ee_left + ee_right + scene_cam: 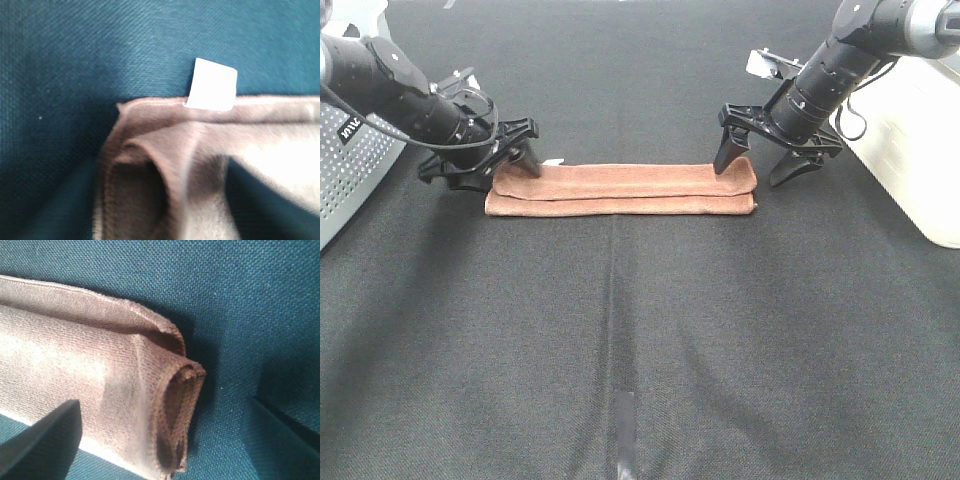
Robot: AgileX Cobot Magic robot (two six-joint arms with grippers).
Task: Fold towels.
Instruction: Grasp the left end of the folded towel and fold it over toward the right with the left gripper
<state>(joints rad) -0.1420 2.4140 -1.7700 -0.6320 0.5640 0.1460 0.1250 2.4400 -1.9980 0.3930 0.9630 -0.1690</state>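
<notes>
The reddish-brown towel (620,189) lies folded lengthwise into a long narrow strip across the middle of the black table. Its small white tag (552,161) sticks out at the far edge near the left end and also shows in the left wrist view (212,84). My left gripper (492,168) is open and straddles the towel's left end (150,165). My right gripper (760,165) is open and straddles the right end, one finger (728,152) on the towel. In the right wrist view the folded end (170,405) lies between the two fingers (40,440).
A white perforated basket (350,170) stands at the left edge. A white box (920,150) stands at the right edge. A grey tape strip (625,430) lies on the black cloth at the front centre.
</notes>
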